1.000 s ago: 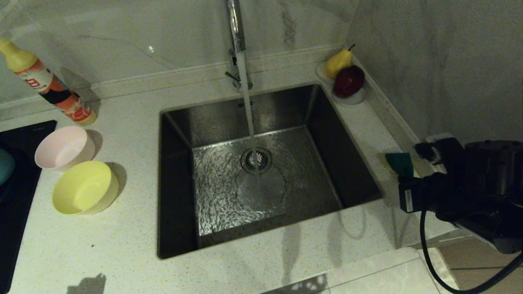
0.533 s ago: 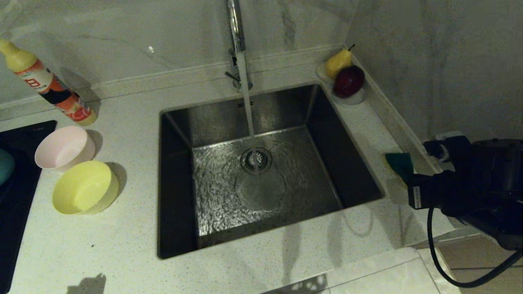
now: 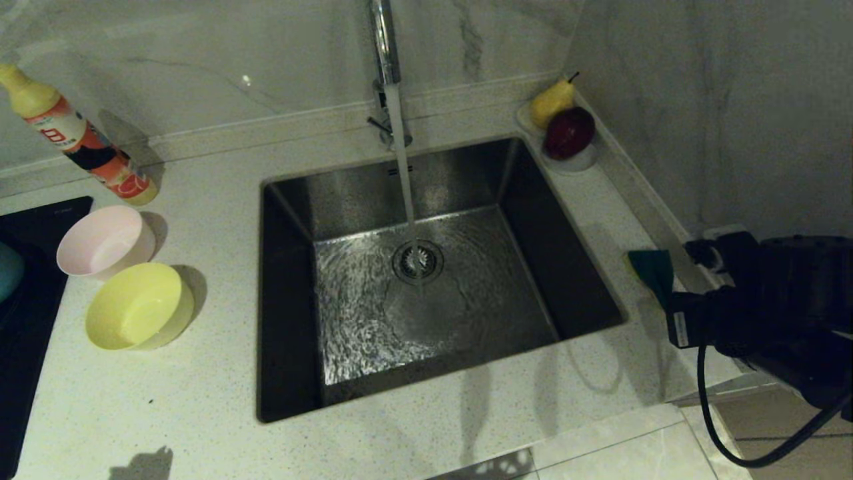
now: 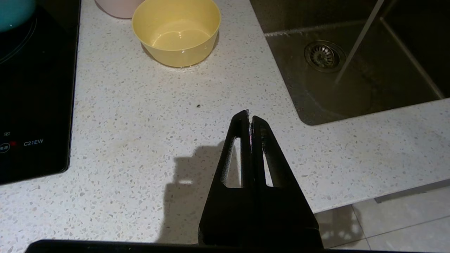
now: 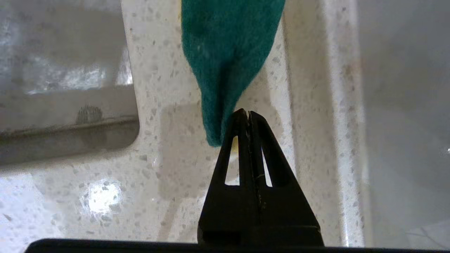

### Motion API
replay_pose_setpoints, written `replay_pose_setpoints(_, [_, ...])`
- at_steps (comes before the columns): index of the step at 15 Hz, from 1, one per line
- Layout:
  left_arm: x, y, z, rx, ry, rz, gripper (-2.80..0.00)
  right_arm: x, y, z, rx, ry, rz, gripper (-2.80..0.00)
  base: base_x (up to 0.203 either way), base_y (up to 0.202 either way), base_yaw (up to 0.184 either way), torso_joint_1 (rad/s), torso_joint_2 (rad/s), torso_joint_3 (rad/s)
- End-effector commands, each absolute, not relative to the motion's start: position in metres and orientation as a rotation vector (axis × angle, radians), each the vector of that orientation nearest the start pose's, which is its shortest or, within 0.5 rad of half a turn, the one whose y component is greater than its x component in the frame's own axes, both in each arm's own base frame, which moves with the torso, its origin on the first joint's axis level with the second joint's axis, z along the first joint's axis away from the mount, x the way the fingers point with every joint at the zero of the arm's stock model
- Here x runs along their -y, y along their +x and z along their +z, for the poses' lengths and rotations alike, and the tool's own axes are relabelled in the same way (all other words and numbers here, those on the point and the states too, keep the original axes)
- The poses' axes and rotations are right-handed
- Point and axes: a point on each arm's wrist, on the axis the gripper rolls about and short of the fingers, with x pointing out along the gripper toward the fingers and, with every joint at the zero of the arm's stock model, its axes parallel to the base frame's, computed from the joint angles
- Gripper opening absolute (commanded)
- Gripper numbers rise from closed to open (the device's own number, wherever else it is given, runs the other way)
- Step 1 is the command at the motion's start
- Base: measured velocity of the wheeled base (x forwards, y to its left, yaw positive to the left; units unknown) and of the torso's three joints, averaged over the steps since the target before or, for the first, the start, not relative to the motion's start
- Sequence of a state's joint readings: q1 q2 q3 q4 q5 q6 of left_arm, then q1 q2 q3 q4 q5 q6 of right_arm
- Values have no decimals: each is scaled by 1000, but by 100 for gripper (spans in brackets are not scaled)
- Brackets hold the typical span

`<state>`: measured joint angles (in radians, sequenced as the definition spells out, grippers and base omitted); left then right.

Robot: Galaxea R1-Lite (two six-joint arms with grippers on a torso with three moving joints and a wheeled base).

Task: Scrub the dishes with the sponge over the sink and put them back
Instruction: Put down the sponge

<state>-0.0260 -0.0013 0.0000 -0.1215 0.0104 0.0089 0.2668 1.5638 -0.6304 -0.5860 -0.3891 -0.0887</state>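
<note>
The green sponge lies on the counter just right of the sink. My right gripper is shut on the sponge's near corner; in the head view only the arm shows. Left of the sink stand the pink bowl and the yellow bowl. The blue bowl peeks in at the left edge, on the black hob. My left gripper is shut above the counter, short of the yellow bowl.
Water runs from the chrome tap onto the drain strainer. A detergent bottle leans at the back left. A white dish with a pear and a red fruit sits in the back right corner. The wall rises close on the right.
My right arm has drawn a little to the right, uncovering slightly more counter by the sponge. The sponge is now pinched at its near corner; the bowls have not moved.
</note>
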Motion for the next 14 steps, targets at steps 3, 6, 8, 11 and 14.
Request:
replay_pose_setpoints(3, [-1,-20,77,86,8,-15,-280,-61,256,165,-329,-204,-106,-280,0,0,0,0,0,0])
replay_pose_setpoints(6, [-1,-20,77,86,8,-15,-280,-63,257,163,-332,-210,-95,-280,0,0,0,0,0,0])
replay_pose_setpoints(8, [-1,-20,77,85,8,-15,-280,-65,256,164,-330,-211,-85,-280,0,0,0,0,0,0])
replay_pose_setpoints(11, [-1,-20,77,84,8,-15,-280,-66,257,164,-330,-205,-82,-280,0,0,0,0,0,0])
replay_pose_setpoints(14, [-1,-20,77,85,8,-15,-280,-66,258,167,-317,-196,-85,-280,0,0,0,0,0,0])
